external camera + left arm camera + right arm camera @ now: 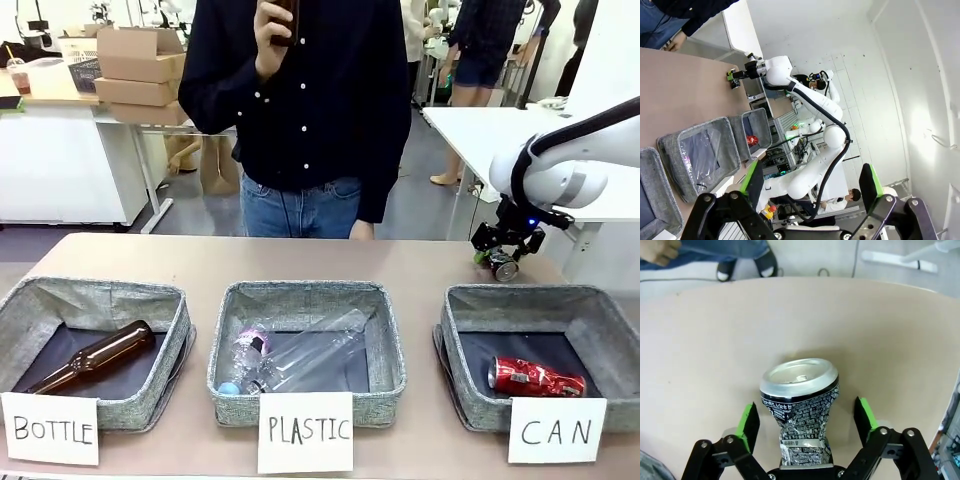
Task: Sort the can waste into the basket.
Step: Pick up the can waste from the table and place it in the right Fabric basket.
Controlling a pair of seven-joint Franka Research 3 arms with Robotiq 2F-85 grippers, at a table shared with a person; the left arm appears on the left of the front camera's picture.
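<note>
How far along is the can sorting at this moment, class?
Done: the red can lies in the CAN basket. In hand: the right claw sits open around the crushed dark can on the table, not gripping yet. Left: grasp it, carry it and drop it in. The left claw is open and idle.
</note>
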